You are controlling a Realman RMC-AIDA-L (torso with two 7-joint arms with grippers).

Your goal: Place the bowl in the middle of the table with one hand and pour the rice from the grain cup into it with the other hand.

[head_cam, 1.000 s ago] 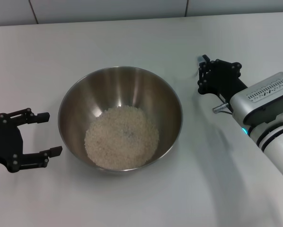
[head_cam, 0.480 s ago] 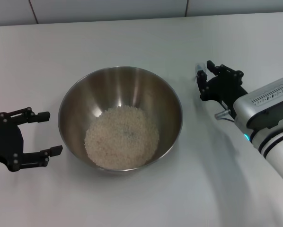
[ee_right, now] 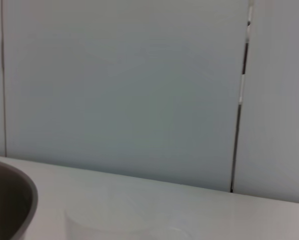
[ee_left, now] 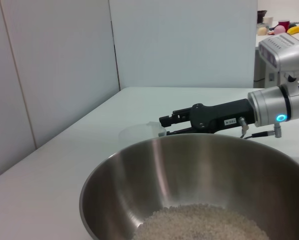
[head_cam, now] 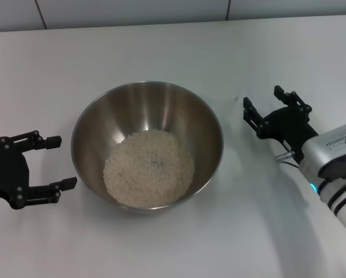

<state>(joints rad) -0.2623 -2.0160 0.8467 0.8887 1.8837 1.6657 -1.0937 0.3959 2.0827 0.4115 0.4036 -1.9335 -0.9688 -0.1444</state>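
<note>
The steel bowl [head_cam: 144, 107] stands in the middle of the white table [head_cam: 161, 46] with a heap of rice [head_cam: 148, 168] in it. My left gripper [head_cam: 56, 162] is open and empty just left of the bowl. My right gripper [head_cam: 267, 103] is open and empty to the right of the bowl. In the left wrist view the translucent grain cup [ee_left: 139, 134] stands upright on the table just beyond the right gripper's fingertips [ee_left: 165, 120], behind the bowl [ee_left: 189, 170] and its rice [ee_left: 204, 222]. The cup shows faintly in the right wrist view [ee_right: 104, 220]. I cannot make it out in the head view.
A white panelled wall [head_cam: 132, 11] runs along the table's far edge. The bowl's rim [ee_right: 19, 195] shows at the edge of the right wrist view.
My right gripper has drawn back toward me and to the right, and its fingers have spread wider. The left gripper and the bowl have not moved.
</note>
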